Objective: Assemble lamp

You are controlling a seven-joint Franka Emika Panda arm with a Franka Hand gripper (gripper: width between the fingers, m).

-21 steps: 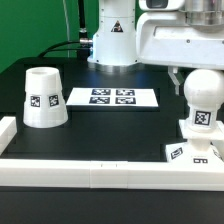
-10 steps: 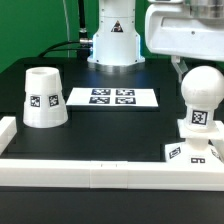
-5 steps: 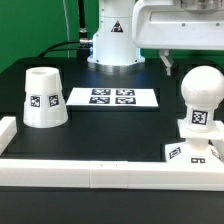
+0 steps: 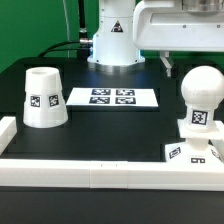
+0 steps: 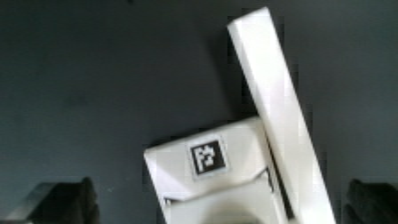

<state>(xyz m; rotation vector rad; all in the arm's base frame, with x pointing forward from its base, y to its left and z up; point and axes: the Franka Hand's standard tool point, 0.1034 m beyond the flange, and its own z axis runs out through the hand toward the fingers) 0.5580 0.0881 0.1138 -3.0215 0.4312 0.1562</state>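
bulb seated on the base, shade waiting apart

the rounded white plastic bulb (image 4: 201, 95) stands upright by its neck on the flat square white base (image 4: 192, 152), at the exterior view's right near the white front rail (image 4: 100, 170). the tapered white cup-like shade (image 4: 43, 97) stands mouth up at the exterior view's left, well apart, with the marker board (image 4: 112, 97) lying flat between them. the two-finger gripper (image 5: 214, 200) hangs released, dark fingertips (image 5: 63, 198) spread wide and holding nothing, above a tagged white part (image 5: 214, 165).
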